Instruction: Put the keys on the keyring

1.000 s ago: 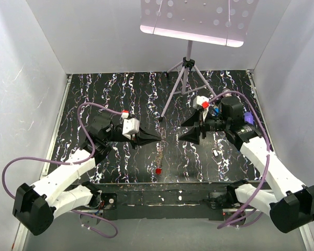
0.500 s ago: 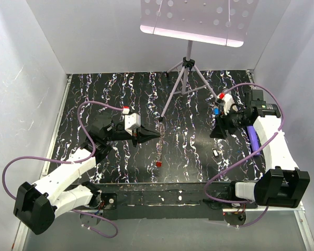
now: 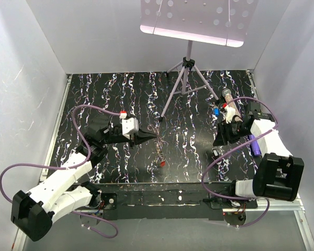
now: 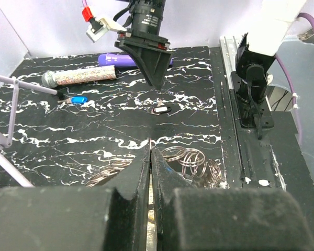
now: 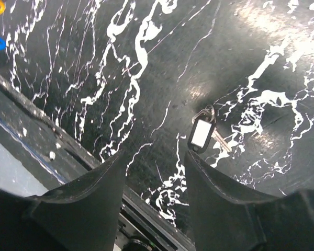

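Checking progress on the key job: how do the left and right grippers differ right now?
The left gripper is shut on the keyring; the right gripper stands open, holding nothing. The left gripper reaches sideways above mid-table; the right gripper points down by a tagged key. Both have black fingers.
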{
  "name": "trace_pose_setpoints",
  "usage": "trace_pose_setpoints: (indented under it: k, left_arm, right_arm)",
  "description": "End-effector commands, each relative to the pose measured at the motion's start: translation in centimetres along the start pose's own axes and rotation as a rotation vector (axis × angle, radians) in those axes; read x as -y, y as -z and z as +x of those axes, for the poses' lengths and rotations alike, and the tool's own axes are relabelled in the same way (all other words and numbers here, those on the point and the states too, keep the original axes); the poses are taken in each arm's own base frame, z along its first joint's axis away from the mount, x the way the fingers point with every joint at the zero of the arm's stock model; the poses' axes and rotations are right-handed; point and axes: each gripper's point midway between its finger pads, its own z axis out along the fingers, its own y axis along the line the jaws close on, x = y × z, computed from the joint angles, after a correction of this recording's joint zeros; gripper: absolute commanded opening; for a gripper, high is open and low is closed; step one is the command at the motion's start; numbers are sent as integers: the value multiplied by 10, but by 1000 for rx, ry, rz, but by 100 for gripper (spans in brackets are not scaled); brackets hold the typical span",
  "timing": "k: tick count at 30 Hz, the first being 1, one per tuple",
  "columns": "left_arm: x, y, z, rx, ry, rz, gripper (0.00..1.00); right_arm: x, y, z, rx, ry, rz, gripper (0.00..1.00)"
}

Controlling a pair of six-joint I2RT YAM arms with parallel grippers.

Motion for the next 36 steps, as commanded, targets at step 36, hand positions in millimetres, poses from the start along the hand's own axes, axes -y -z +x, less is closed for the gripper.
trace_pose_setpoints:
  k: [36]
  left_arm:
    - [6, 17, -9, -14, -120, -29, 0]
  right_arm:
    - [69, -54, 3, -144, -212, 81, 45]
